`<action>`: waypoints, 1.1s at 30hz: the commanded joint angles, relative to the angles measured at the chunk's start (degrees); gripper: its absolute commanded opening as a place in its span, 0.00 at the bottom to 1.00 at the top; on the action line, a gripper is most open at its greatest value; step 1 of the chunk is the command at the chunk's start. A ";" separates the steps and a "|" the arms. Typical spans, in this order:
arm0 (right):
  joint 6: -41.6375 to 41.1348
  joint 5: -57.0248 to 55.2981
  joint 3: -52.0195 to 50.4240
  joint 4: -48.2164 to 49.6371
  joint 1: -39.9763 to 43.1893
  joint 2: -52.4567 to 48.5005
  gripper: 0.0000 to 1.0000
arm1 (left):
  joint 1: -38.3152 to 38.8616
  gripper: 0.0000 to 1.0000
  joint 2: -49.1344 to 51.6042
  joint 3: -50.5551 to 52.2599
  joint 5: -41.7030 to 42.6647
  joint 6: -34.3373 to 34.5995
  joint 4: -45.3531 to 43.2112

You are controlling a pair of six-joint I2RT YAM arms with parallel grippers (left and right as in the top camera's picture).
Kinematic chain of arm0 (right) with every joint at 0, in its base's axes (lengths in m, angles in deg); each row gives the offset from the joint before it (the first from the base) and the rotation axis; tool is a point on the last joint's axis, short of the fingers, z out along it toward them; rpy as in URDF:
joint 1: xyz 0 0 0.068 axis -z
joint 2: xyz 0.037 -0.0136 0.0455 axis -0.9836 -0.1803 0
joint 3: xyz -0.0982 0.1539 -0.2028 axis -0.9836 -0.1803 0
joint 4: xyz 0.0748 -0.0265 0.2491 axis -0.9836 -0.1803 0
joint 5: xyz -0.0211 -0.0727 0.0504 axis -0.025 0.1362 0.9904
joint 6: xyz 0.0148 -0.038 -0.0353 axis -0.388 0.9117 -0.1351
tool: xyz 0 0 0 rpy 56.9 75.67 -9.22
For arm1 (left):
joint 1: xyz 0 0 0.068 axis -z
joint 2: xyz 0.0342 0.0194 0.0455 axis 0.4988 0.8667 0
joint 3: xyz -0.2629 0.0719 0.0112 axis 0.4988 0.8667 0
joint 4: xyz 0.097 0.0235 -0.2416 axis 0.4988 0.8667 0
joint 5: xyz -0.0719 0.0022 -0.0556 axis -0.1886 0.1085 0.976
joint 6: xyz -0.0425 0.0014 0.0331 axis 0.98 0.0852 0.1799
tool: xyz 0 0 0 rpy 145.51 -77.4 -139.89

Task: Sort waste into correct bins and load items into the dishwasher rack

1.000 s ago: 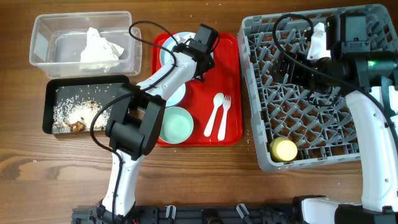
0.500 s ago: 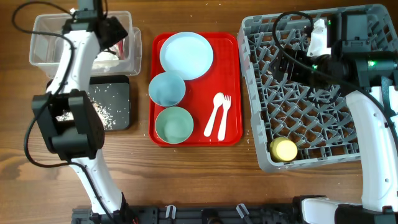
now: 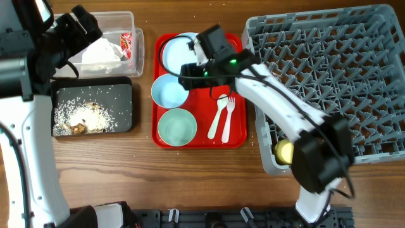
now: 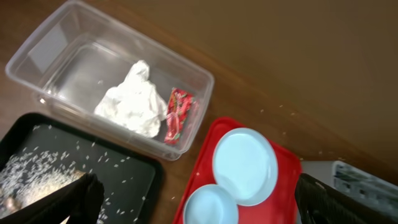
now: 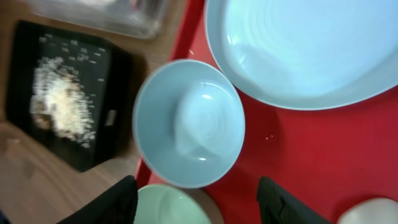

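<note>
The clear tub (image 4: 62, 62) sat at the back left of the table (image 3: 209, 171). In it lay a crumpled white napkin (image 4: 134, 99), with a small red printed wrapper (image 4: 177, 115) just beside it against the wall. In front of the tub, the black tray (image 3: 120, 95) held scattered white rice (image 3: 79, 115), with brownish scraps (image 3: 79, 128) near its front edge.

The red tray (image 3: 237, 120) carried a pale blue plate (image 4: 245, 165) at the back. In front of the plate came a pale blue bowl (image 5: 189, 121), then a mint-green bowl (image 3: 177, 126). All three were upright and looked clean. A white spoon (image 3: 217, 118) and fork (image 3: 228, 120) lay side by side to their right.

The grey rack (image 3: 329, 69) stood at the right, with a yellow cup (image 3: 286, 152) in its near left corner, partly hidden by the right arm.

The left gripper (image 4: 198, 182) hung above the tub's end of the table, its fingers spread wide and holding nothing. The right gripper (image 5: 198, 182) hovered over the blue bowl, its fingers parted and empty above the bowl's back right rim.
</note>
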 commanded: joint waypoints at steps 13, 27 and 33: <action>-6.64 -6.62 0.55 0.22 1.03 -5.70 0.04 | -0.57 1.00 2.40 0.70 -2.49 -1.31 2.89; 0.79 -75.08 -0.35 -11.13 9.46 22.80 0.04 | -0.57 1.00 2.40 0.70 -2.49 -1.31 2.89; 24.70 -97.88 -0.39 9.49 9.90 4.09 0.04 | -0.57 1.00 2.40 0.70 -2.49 -1.31 2.89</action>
